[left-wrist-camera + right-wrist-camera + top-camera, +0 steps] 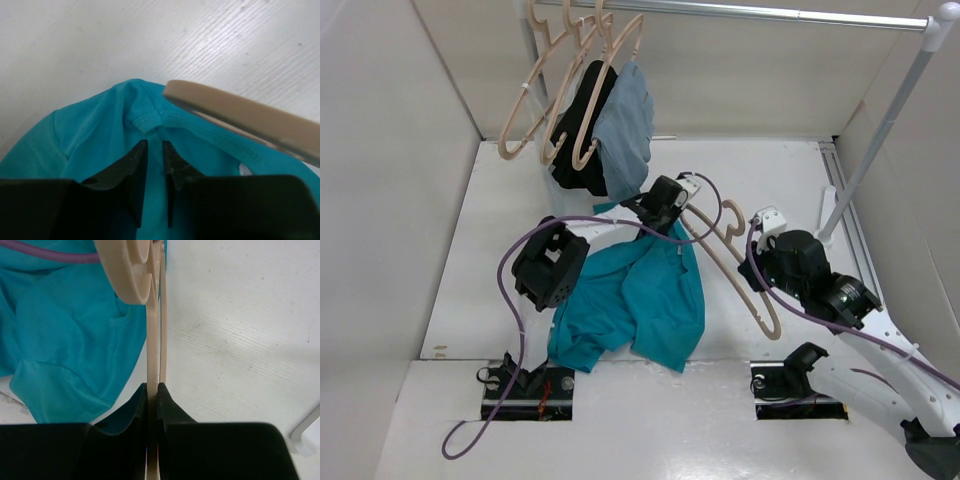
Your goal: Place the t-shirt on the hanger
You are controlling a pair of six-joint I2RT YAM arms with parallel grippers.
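The teal t-shirt lies crumpled on the white table in the middle. My left gripper is at its far edge, still part open around a fold of the cloth by the collar seam; teal cloth fills that view. My right gripper is shut on the beige hanger, which slants just right of the shirt with its hook toward the back. In the right wrist view the hanger runs straight out from between the closed fingers, with the shirt to its left. One hanger arm crosses over the collar.
A clothes rail spans the back, with several beige hangers, a black garment and a grey-blue garment hung on it. Its slanted pole stands at right. A purple cable loops by the left arm. Walls enclose left and right.
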